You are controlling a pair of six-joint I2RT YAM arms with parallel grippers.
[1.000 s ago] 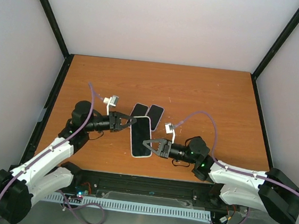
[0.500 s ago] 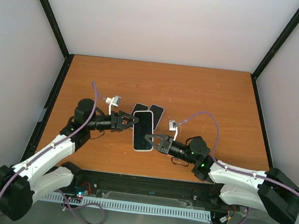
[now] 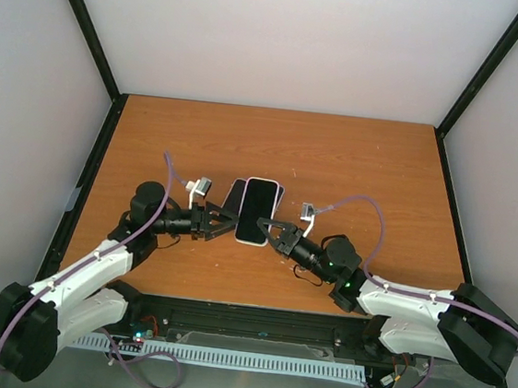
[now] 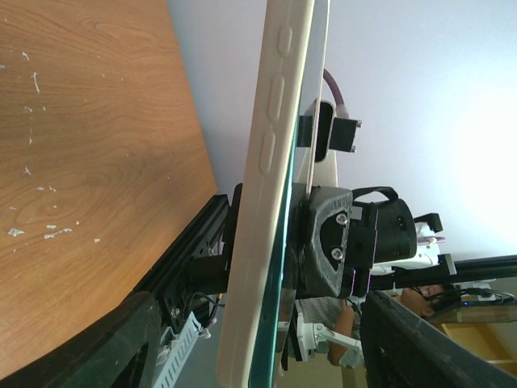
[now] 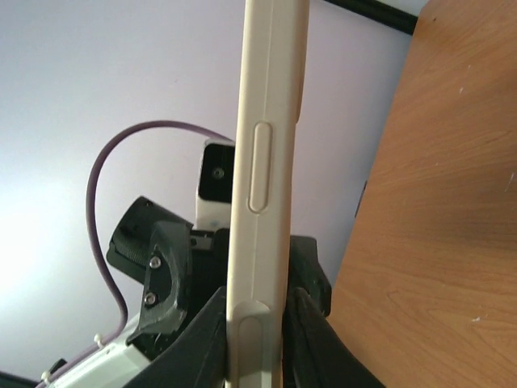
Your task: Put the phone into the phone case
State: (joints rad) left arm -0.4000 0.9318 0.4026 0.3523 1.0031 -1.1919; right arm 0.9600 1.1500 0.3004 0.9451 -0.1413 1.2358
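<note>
A phone with a black screen (image 3: 255,210) sits inside a cream-white phone case (image 3: 243,220) and is held up above the table's middle. My right gripper (image 3: 268,228) is shut on the case's lower right edge. In the right wrist view both fingers (image 5: 305,339) press the case's side (image 5: 258,162). My left gripper (image 3: 228,219) is open at the case's lower left edge. In the left wrist view the case (image 4: 271,162) and the glass edge of the phone (image 4: 283,267) stand between its spread fingers (image 4: 105,347), touching neither.
The wooden table (image 3: 373,169) is ringed by a black frame and pale walls. Two dark phone-shaped patches (image 3: 234,196) lie on the wood just behind the held phone. A black rail (image 3: 255,319) runs along the near edge.
The left gripper has opened and let go of the phone's edge. The right gripper has carried the cased phone away from the near edge and turned it straighter.
</note>
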